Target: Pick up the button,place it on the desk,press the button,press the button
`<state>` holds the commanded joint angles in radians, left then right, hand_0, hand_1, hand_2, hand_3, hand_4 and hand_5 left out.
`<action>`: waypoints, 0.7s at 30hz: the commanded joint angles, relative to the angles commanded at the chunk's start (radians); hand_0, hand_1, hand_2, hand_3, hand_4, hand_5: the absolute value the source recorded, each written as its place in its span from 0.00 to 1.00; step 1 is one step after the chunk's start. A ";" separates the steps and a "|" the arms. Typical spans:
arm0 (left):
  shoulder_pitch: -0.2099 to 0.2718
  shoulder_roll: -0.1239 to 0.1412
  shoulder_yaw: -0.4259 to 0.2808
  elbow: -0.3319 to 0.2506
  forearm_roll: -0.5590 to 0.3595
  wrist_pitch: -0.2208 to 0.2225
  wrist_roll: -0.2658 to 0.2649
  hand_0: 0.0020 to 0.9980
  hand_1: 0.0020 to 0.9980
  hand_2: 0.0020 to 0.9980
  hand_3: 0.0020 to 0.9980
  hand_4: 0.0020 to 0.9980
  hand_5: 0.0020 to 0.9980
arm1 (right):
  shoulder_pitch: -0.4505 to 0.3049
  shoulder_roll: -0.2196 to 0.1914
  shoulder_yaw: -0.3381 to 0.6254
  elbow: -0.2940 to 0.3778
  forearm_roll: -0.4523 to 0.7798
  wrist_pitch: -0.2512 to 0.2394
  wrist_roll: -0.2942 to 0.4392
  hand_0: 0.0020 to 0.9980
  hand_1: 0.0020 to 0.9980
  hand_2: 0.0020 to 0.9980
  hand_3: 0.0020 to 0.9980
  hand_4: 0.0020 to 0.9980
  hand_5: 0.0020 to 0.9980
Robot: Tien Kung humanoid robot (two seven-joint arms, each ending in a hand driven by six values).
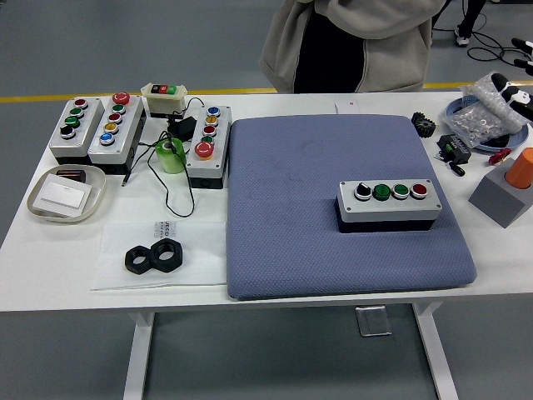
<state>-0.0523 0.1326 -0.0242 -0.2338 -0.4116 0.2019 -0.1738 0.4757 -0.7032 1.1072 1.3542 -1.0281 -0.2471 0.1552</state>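
Note:
A grey button box (388, 202) lies on the right part of the blue mat (300, 217). Its top carries a black-and-white knob, two green buttons and a red button in a row. Only a sliver of my right hand (515, 88), black and white, shows at the picture's right edge, over the plate at the back right. It is far from the box and holds nothing that I can see. My left arm is out of the picture.
Three more button boxes (117, 125) and a small switch box (164, 98) stand at the back left, with a green tape roll (171, 155). Also there: a shallow tray (67, 193), black nuts (154, 257), a grey block with an orange cylinder (508, 187), and a person (350, 42) at the far side.

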 joint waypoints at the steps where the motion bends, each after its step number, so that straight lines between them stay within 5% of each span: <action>1: 0.000 0.000 -0.001 0.000 0.002 0.000 0.001 0.75 0.86 0.92 0.84 0.65 1.00 | -0.006 0.002 0.012 -0.001 0.033 0.003 0.012 0.99 0.92 0.97 0.99 0.77 0.61; 10: 0.000 0.002 -0.003 0.000 0.007 -0.001 0.002 0.74 0.86 0.92 0.84 0.65 1.00 | -0.046 0.016 0.100 -0.035 0.365 0.078 0.024 0.96 0.86 0.89 0.88 0.76 0.62; 21: 0.000 0.002 -0.012 -0.001 0.020 0.001 0.007 0.74 0.86 0.92 0.84 0.65 1.00 | -0.044 0.034 0.125 -0.121 0.418 0.093 0.002 0.93 0.83 0.84 0.82 0.75 0.62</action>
<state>-0.0521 0.1344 -0.0365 -0.2348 -0.3912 0.2025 -0.1668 0.4321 -0.6689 1.2323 1.2336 -0.6101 -0.1536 0.1572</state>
